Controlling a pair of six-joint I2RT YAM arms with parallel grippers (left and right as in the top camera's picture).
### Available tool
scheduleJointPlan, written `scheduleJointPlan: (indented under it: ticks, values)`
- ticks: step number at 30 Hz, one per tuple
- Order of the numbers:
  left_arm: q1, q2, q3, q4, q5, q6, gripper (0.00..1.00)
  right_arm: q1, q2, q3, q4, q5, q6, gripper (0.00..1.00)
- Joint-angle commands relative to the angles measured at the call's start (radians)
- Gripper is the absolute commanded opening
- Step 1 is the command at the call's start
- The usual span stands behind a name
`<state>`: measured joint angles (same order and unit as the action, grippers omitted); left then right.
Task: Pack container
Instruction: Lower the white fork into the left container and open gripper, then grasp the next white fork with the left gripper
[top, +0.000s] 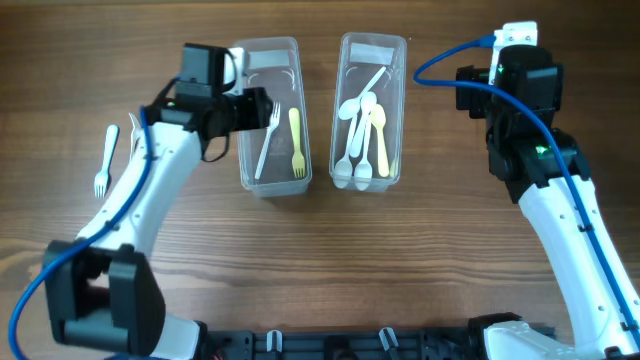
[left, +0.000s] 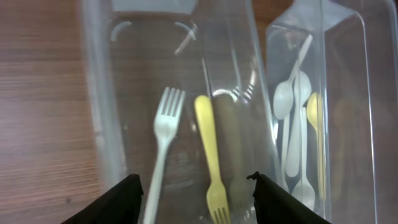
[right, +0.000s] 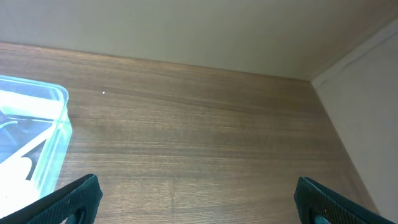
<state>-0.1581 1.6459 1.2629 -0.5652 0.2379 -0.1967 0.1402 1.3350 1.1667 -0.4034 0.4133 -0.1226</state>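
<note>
- Two clear, rigid plastic boxes with rounded corners stand side by side on the wood-grain table (top: 400, 260). From its centre, the left container (top: 250, 170) is found at 11 o'clock and the right container (top: 398, 100) at 1 o'clock.
- In the left container a white fork (top: 266, 145) and a yellow fork (top: 296, 143) are laid lengthwise. The white tines point to 12 o'clock and the yellow tines to 6.
- Smooth white and pale yellow spoons (top: 362, 140) are piled in the right container. Their number is blurred by overlap.
- A loose fork (top: 104, 160) lies at 9 o'clock, well apart.
- The left gripper (left: 199, 199) is held over the left container, jaws parted, nothing gripped; only its black tips are seen.
- The right gripper (right: 198, 202) is spread wide and empty over bare table, its tips cut off.
</note>
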Motion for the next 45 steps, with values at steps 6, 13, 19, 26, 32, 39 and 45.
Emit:
scheduleJointPlan:
  ticks: [6,13,19,26,32,39,45]
  values:
    - [0.260,-0.221,0.005,-0.229,-0.263,0.038,0.61,0.002,0.004,0.001,0.006,0.023,-0.009,1.00]
    - [0.379,-0.127,-0.010,-0.285,-0.262,0.179,0.54,0.002,0.004,0.001,0.006,0.024,-0.009,1.00]
    - [0.384,0.032,-0.021,-0.241,-0.262,0.272,0.49,0.002,0.004,0.001,0.005,0.023,-0.009,1.00]
    - [0.384,0.225,-0.021,-0.171,-0.275,0.318,0.46,0.002,0.004,0.001,0.006,0.023,-0.009,1.00]
    - [0.386,0.273,-0.021,-0.102,-0.285,0.325,0.50,0.002,0.004,0.001,0.006,0.024,-0.009,1.00]
    - [0.386,0.273,-0.021,-0.053,-0.301,0.375,0.49,0.002,0.004,0.001,0.006,0.023,-0.009,1.00]
    - [0.393,0.282,-0.021,-0.013,-0.326,0.400,0.50,0.002,0.004,0.001,0.006,0.024,-0.009,1.00]
